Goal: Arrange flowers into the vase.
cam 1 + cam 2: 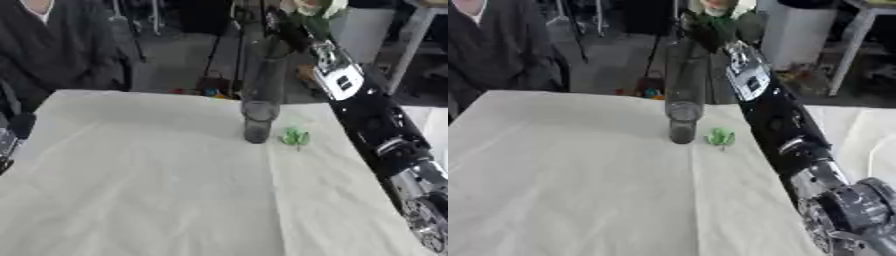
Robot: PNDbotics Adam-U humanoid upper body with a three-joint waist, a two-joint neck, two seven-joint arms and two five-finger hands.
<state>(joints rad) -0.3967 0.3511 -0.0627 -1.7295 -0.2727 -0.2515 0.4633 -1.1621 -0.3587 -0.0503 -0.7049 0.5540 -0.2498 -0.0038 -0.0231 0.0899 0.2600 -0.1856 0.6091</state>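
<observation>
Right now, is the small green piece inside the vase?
No. The green piece lies on the tablecloth just to the right of the vase, outside the glass.

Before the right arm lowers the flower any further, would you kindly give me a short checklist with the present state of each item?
1. Vase upright on the table: ok.
2. Flower held in the right hand above the vase: ok, pale bloom and green leaves show at the hand.
3. Stem lined up with the vase mouth: cannot tell, the mouth blends into the dark background.
4. Right hand's hold on the stem: cannot tell, the fingers are hidden among leaves.
5. Table near the vase base: not ok, a small green leafy piece lies just right of it.
6. Left hand away from the vase: ok, at the left edge.
</observation>
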